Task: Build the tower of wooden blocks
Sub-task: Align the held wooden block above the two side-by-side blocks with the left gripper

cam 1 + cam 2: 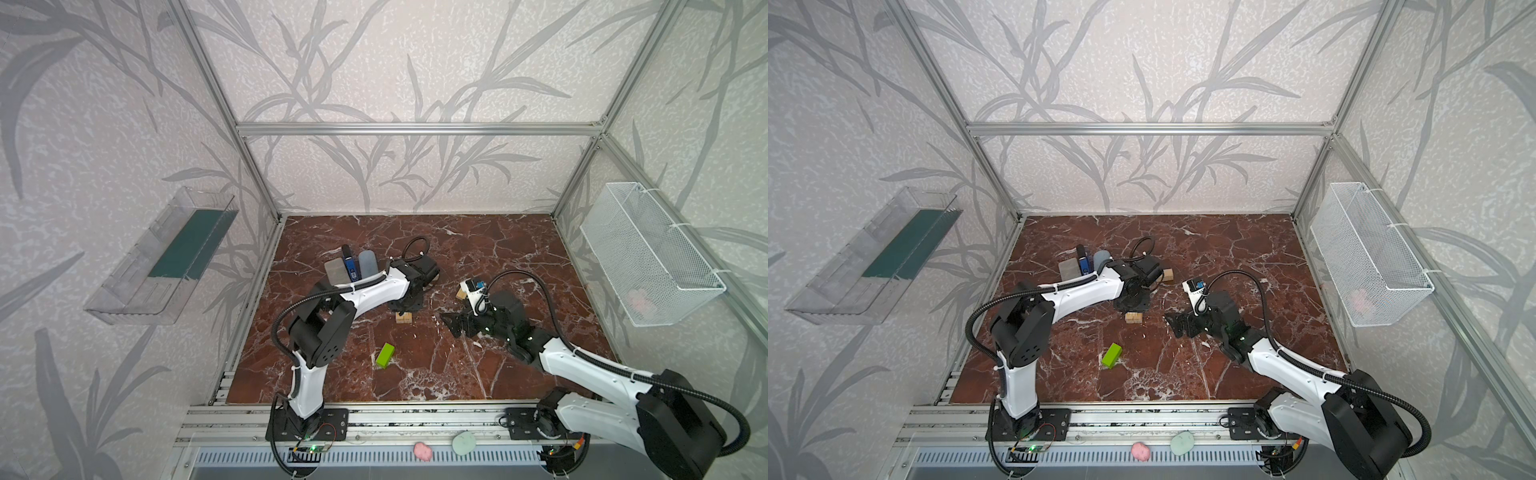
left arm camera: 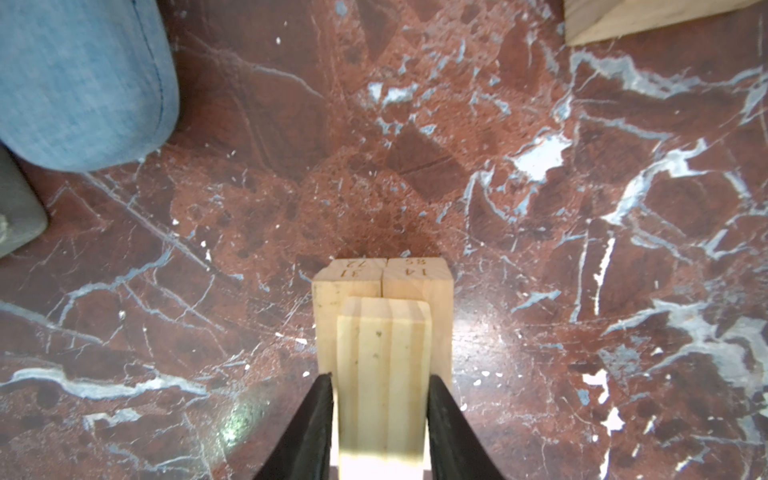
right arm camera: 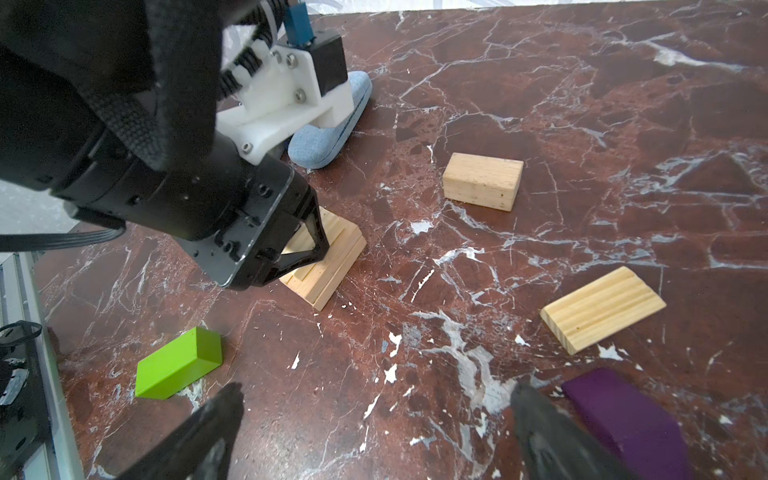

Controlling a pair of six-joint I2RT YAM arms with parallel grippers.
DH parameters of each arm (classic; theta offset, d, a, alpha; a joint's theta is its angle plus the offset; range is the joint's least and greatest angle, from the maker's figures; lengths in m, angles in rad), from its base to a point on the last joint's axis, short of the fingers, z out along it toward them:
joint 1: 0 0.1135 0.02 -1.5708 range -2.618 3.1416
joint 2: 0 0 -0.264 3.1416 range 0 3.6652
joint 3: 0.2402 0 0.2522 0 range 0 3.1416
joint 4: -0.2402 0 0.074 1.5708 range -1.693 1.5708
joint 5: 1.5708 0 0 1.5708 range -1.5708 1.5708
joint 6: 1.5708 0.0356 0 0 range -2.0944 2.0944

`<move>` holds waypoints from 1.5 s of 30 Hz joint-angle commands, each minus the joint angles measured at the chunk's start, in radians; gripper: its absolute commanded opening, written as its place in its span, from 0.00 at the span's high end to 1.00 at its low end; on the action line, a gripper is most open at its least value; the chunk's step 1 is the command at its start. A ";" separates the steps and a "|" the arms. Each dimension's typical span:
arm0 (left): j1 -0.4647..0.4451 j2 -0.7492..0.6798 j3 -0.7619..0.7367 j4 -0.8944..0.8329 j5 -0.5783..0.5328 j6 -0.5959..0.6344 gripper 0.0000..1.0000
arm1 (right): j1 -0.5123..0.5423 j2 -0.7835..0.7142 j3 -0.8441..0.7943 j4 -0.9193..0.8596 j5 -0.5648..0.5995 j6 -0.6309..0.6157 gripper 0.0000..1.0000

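Five tan blocks [image 2: 382, 324] stacked, open marble [image 2: 249, 208] all round; left tool [image 2: 380, 386] astride.

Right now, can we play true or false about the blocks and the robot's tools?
1. The green block lies flat on the table, touching no other block. True.
2. The purple block tops the tower. False: it lies on the table, by the right tool.
3. The left tool has its jaws either side of the top tan block. True.
4. The right tool holds a block. False: it is open and empty.
5. The tower is five layers high. False: one tan block lies on two layers of two side by side.
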State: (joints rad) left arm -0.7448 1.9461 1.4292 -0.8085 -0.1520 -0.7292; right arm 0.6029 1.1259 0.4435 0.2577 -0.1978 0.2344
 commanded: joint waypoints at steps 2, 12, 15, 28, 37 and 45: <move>0.004 -0.062 -0.020 -0.022 0.000 -0.017 0.63 | 0.003 -0.025 -0.008 -0.007 0.013 -0.012 0.01; -0.002 -0.092 -0.048 0.009 0.009 -0.053 0.59 | 0.002 -0.057 -0.020 -0.023 0.037 -0.016 0.01; 0.002 -0.092 -0.050 0.016 -0.001 -0.063 0.58 | 0.003 -0.057 -0.019 -0.027 0.034 -0.016 0.01; 0.019 -0.035 -0.034 0.031 0.003 -0.068 0.58 | 0.003 -0.053 -0.020 -0.021 0.034 -0.020 0.01; 0.022 -0.014 -0.029 0.037 0.017 -0.064 0.64 | 0.002 -0.046 -0.017 -0.016 0.029 -0.022 0.01; 0.022 -0.014 -0.033 0.032 0.021 -0.060 0.68 | 0.001 -0.037 -0.013 -0.015 0.028 -0.022 0.01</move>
State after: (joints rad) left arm -0.7280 1.9217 1.3891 -0.7620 -0.1249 -0.7815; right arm 0.6029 1.0851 0.4335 0.2386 -0.1734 0.2260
